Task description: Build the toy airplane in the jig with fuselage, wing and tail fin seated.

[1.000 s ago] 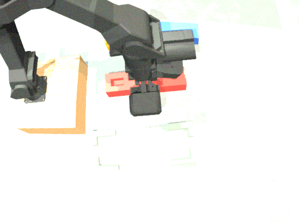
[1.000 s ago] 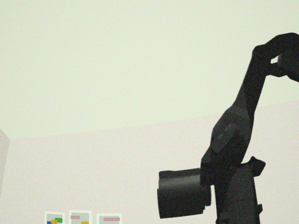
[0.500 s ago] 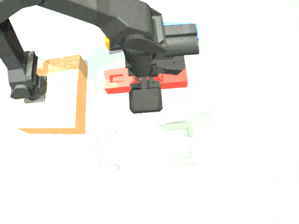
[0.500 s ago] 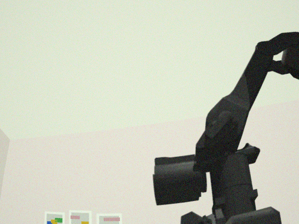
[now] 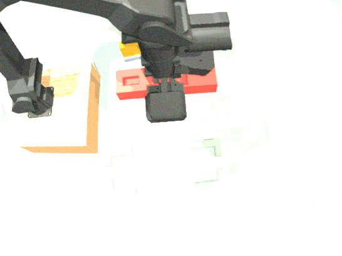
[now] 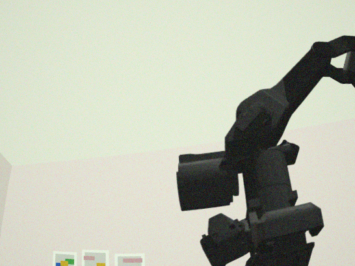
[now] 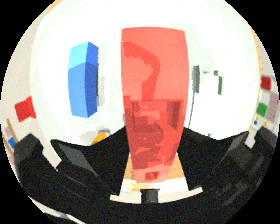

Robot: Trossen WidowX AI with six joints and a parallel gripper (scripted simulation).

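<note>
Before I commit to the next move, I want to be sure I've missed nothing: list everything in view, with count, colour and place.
fuselage: one, red, between the fingers, beside the jig in the top view
wing: one, blue, beside the fuselage in the wrist view
tail fin: one, yellow, by the socket end of the fuselage, partly under the arm
jig: one, pale, nearer the bottom of the top view
block: one, wood-coloured, under the arm's base
framed pictures: three, multicoloured, low on the exterior view's wall
wall: pale pinkish, behind the arm
gripper: one, black, shut on the fuselage
arm: one, black, reaching over the parts
</note>
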